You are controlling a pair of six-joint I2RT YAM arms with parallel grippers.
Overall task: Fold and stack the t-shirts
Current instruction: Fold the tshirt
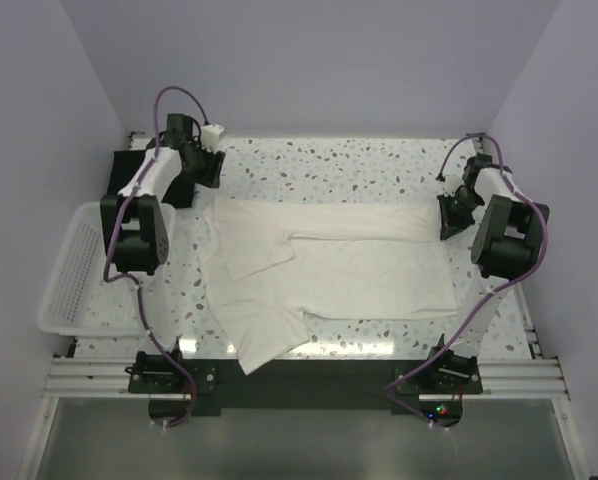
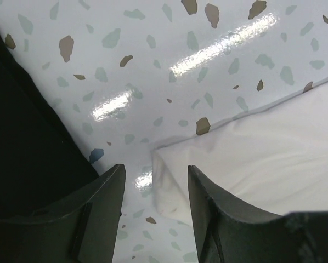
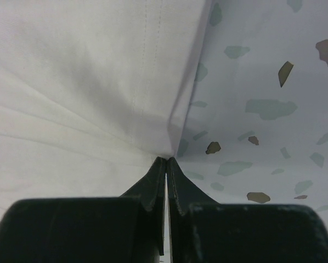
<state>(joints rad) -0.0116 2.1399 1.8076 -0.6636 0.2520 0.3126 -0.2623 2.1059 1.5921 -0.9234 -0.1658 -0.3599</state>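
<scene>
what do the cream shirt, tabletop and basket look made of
Cream t-shirt: soft matte cloth, probably cotton; it creases and shows a stitched hem. Tabletop: hard glossy speckled surface, perhaps laminate; light glares off it. Basket: white plastic, seemingly; moulded lattice.

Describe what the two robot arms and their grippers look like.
The left arm and right arm are white links with bulky black joint housings, each trailing a purple cable. The left gripper and right gripper have matte black, tapering fingers.

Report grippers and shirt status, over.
Left gripper open, empty, beside cream t-shirt corner. Right gripper shut on its edge. Nothing in the way.
</scene>
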